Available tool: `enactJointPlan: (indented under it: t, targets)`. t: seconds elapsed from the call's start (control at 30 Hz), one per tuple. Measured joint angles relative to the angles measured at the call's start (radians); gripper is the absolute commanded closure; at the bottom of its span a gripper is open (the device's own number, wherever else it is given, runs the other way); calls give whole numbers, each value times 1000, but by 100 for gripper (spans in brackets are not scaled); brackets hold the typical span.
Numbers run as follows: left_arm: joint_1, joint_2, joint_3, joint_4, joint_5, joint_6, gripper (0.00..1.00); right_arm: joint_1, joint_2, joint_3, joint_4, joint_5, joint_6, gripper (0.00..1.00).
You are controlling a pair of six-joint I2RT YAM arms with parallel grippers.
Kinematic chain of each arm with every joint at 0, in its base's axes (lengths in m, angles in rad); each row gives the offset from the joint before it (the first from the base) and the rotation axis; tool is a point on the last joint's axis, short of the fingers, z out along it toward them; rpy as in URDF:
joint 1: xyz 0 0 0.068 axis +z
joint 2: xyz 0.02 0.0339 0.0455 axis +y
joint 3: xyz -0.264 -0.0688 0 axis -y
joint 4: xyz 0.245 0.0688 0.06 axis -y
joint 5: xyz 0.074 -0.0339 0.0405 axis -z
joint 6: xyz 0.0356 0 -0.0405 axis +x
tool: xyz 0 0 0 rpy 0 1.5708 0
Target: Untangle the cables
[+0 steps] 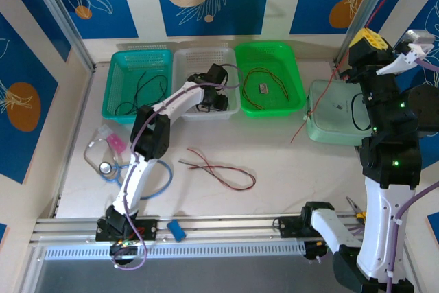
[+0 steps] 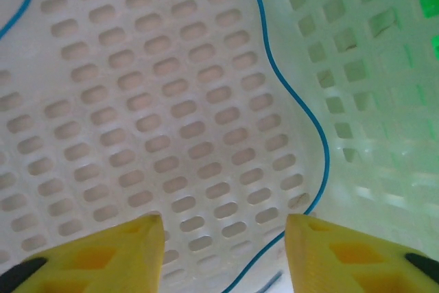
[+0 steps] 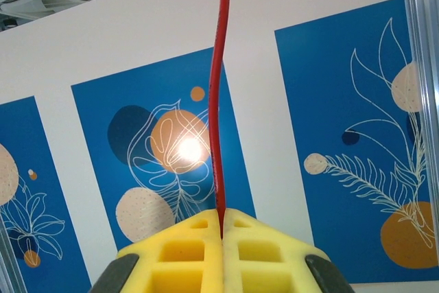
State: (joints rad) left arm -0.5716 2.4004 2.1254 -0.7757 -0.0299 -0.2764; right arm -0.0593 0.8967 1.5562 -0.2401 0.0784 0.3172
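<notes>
My right gripper (image 3: 221, 221) is shut on a thin red cable (image 3: 218, 101) that rises straight out of the closed yellow pads. From above, that gripper (image 1: 369, 40) is raised high at the right, and the red cable (image 1: 317, 104) hangs slanting down to the table. My left gripper (image 2: 223, 228) is open inside the white basket (image 2: 137, 101), with a thin blue cable (image 2: 302, 111) curving along the basket floor beside its right fingertip (image 2: 322, 238). A loose bunch of red, black and brown cables (image 1: 219, 168) lies mid-table.
The teal basket (image 1: 120, 73) holds a black cable (image 1: 144, 87). An orange-brown cable (image 1: 264, 87) lies in the green basket (image 1: 295, 66). A pale green box (image 1: 329, 125) stands at the right. A thick light-blue hose (image 1: 164, 176) and a plastic bag (image 1: 103, 152) lie at the left.
</notes>
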Motion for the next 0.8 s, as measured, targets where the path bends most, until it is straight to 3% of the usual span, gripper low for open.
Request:
enactJointPlan:
  t: [0.3,0.5,0.8]
  targets:
    - [19,-112,50,-18,-27,23,39,49,67,18,16,-1,6,100]
    - [20,-248,55,-18,-31,24,38,133,178,95,59,11,-15,100]
    - [20,-471,-174,40,-22,24,37,198,404,290,159,57,-87,100]
